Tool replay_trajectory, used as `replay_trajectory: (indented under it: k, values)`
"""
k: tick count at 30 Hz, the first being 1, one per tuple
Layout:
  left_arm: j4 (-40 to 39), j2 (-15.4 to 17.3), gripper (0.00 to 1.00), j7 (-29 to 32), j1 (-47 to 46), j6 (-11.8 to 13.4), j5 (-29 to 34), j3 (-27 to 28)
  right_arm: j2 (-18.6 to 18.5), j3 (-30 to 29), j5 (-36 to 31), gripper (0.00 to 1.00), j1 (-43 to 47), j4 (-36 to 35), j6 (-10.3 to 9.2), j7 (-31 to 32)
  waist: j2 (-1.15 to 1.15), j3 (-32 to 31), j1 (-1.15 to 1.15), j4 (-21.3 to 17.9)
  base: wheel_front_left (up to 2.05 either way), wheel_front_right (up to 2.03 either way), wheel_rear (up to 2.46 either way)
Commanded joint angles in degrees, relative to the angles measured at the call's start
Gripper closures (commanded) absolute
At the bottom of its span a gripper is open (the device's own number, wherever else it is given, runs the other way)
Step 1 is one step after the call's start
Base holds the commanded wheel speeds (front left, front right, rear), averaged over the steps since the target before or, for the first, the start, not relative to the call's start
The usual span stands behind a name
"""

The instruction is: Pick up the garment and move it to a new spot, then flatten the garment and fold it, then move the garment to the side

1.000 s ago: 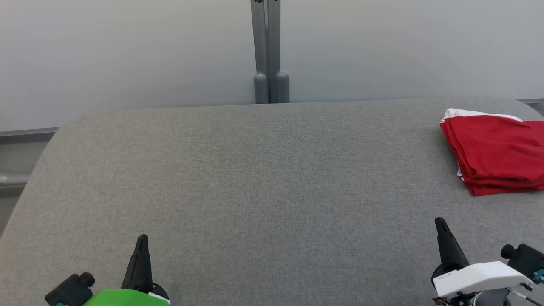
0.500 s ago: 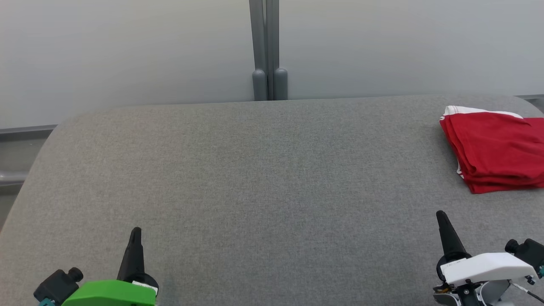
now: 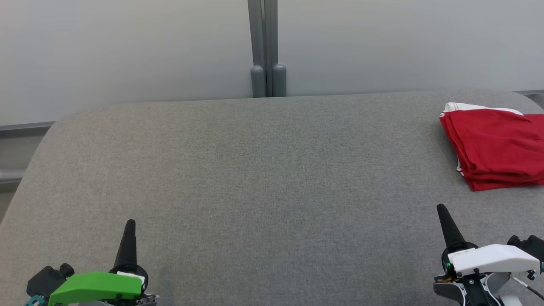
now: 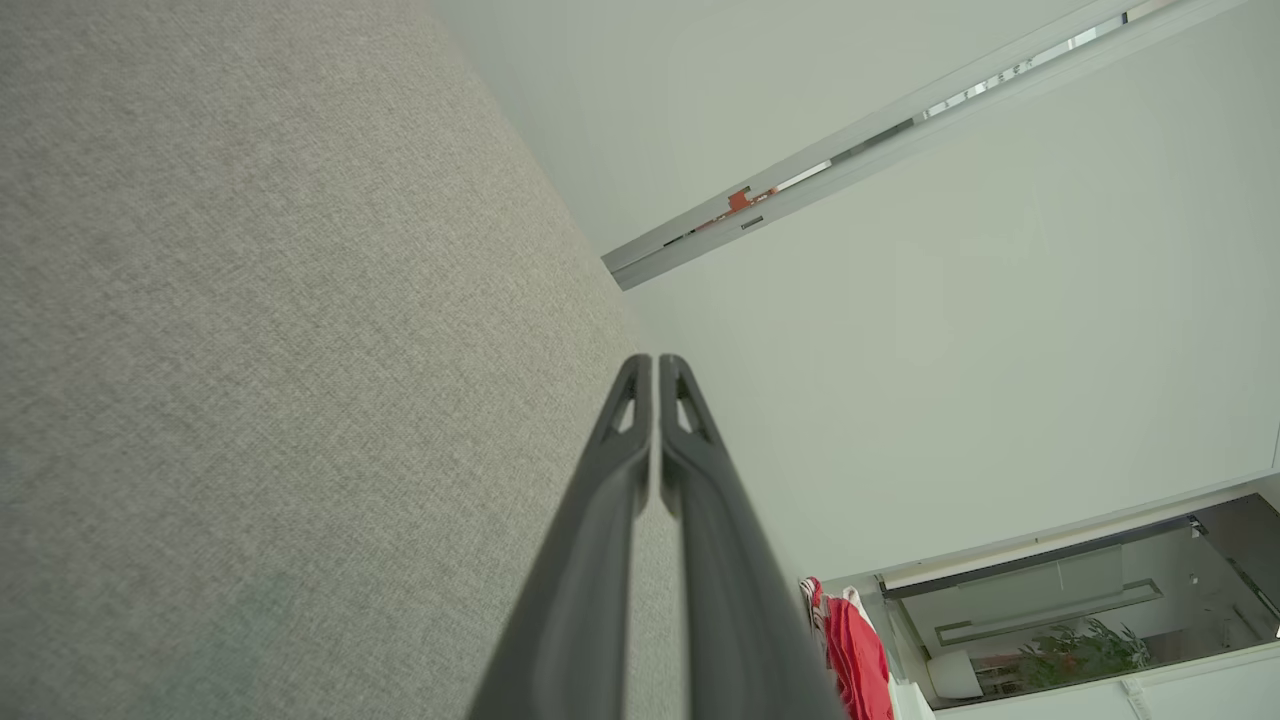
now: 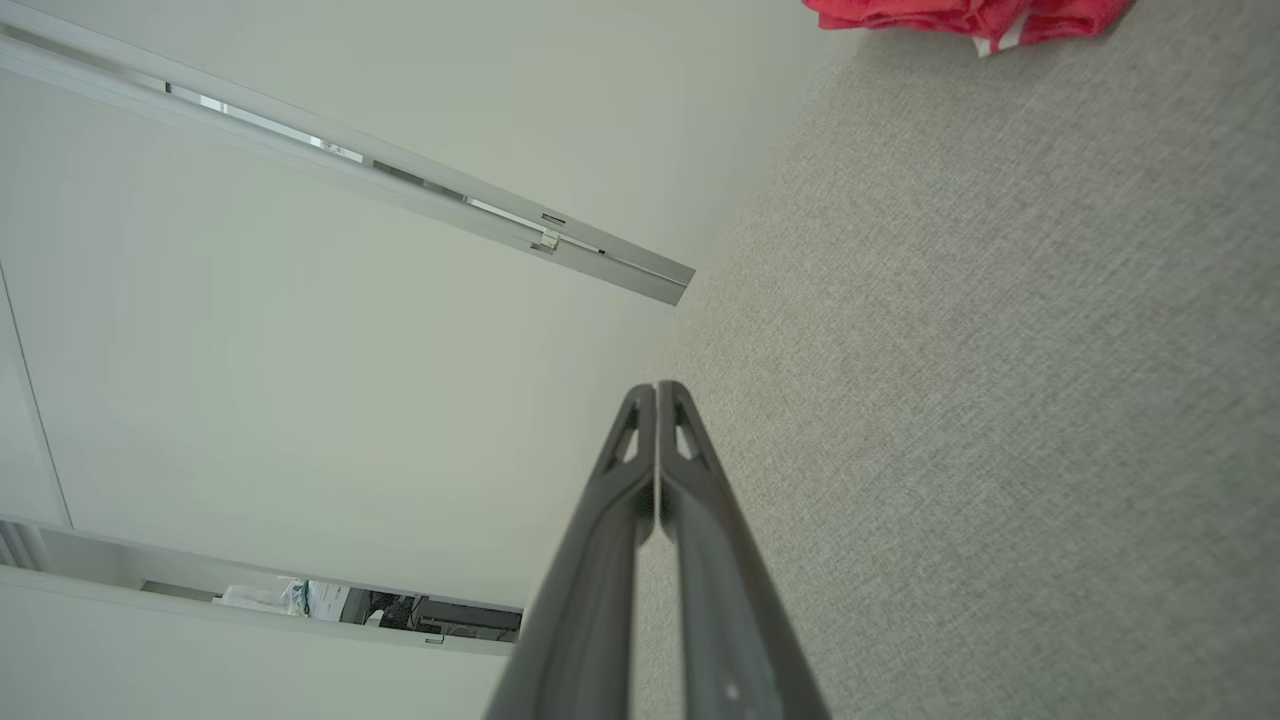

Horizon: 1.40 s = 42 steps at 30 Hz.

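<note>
Half a second on, finds folded red garment point(image 3: 493, 148) unmoved on worktop point(image 3: 272, 170), left end effector point(image 3: 129, 223) and right end effector point(image 3: 441, 208) pressed together, empty; reads as finished.

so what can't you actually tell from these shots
Folded red garment with white trim: its right part is cut off by the head view's right edge.
Same garment, right wrist view: cut by the top edge.
Left wrist view: it is tiny, cut by the bottom edge beside the left gripper.
What kind of garment it is: folded, cannot tell.
</note>
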Motion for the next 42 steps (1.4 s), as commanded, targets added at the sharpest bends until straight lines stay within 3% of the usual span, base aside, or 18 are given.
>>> replay_trajectory:
  k: [1,42]
  values:
    - [-0.23,0.53,1.0,0.29,-1.64,-0.29,-1.77,0.55,-0.09,-0.34,1.4,1.0,-1.24,-0.13,0.0,0.45,0.0,0.06,0.0,-0.02,0.0,0.0,0.0]
    - [2.46,0.12,1.0,5.77,-6.02,-2.24,-21.17,4.73,0.93,-3.33,19.59,1.0,-5.14,2.4,0.0,5.77,0.0,1.84,0.0,-0.58,0.0,0.0,0.0]
